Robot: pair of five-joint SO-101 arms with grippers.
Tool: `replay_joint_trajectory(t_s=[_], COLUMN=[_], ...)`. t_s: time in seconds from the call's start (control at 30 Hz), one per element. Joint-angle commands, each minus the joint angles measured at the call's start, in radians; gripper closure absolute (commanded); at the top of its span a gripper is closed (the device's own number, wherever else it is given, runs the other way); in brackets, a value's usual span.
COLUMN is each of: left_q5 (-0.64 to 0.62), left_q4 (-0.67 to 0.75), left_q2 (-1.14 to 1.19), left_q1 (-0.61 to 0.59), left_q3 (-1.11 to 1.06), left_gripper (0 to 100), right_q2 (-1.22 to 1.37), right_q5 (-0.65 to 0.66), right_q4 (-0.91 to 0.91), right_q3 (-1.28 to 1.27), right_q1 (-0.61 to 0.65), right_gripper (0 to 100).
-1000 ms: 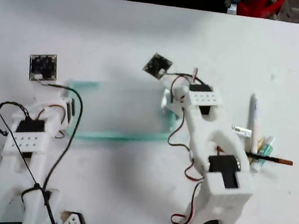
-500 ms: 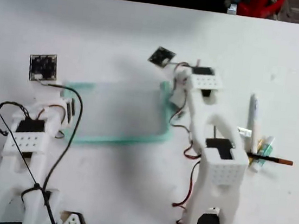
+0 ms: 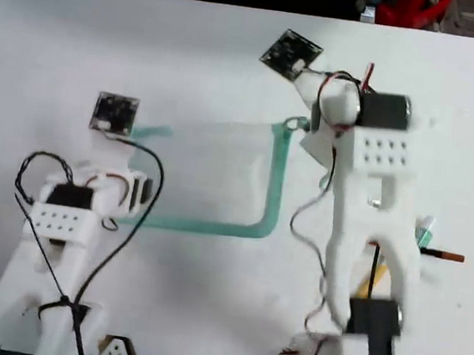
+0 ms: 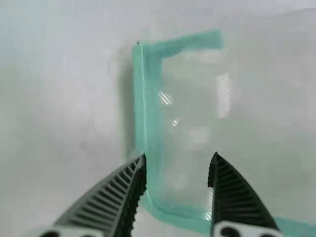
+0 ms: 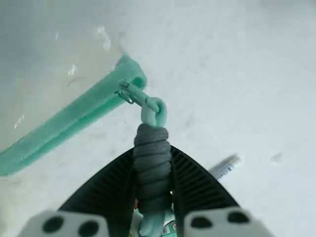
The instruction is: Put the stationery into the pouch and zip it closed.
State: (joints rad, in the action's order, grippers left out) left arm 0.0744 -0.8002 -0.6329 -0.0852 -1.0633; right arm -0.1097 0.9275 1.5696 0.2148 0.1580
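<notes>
The clear pouch (image 3: 211, 174) with a teal edge lies flat mid-table. My right gripper (image 3: 305, 134) is at its far right corner, shut on the grey and teal zipper pull (image 5: 152, 158), which trails from the slider (image 5: 129, 93) at the end of the teal zipper strip (image 5: 64, 123). My left gripper (image 4: 177, 163) is open over the pouch's (image 4: 192, 123) near left corner, one finger (image 4: 129, 190) outside the teal edge and the other over the clear film. The stationery (image 3: 440, 252) lies right of the right arm, partly hidden by it.
The right arm (image 3: 375, 212) stretches along the pouch's right side and covers much of the pen pile. A white pen (image 5: 224, 165) lies just to the right of the right gripper. The left arm (image 3: 63, 217) and its cables stand at the near left.
The right arm has stretched farther across the table with the zipper pull, dragging the pouch rightward. The left arm has followed to the right, staying at the pouch's left corner.
</notes>
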Motion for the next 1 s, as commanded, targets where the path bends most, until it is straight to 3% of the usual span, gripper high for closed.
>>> replay_joint_trajectory(t_s=[0.0,0.2,0.43,0.7,0.87,0.97], left_q5=[0.048,0.103,0.155,0.147,0.132,0.084], left_q4=[-0.163,-0.427,-0.698,-0.723,-0.703,-0.621], left_q2=[-0.007,-0.008,-0.206,-0.700,-1.032,-1.102], left_q1=[0.018,0.010,0.016,0.030,0.176,0.231], left_q3=[0.161,0.408,0.657,0.520,0.377,0.299], left_gripper=[78,78,78,78,78,78], right_q2=[-0.216,-0.435,-0.519,-0.518,-0.443,-0.386], right_q5=[-0.011,-0.025,-0.193,-0.503,-0.592,-0.647], right_q4=[0.050,0.093,0.070,0.021,0.022,0.031], right_q3=[0.057,0.058,0.061,0.084,0.091,0.092], right_q1=[0.047,0.093,0.094,0.093,0.087,0.085], right_gripper=[98.1,98.1,98.1,98.1,98.1,98.1])
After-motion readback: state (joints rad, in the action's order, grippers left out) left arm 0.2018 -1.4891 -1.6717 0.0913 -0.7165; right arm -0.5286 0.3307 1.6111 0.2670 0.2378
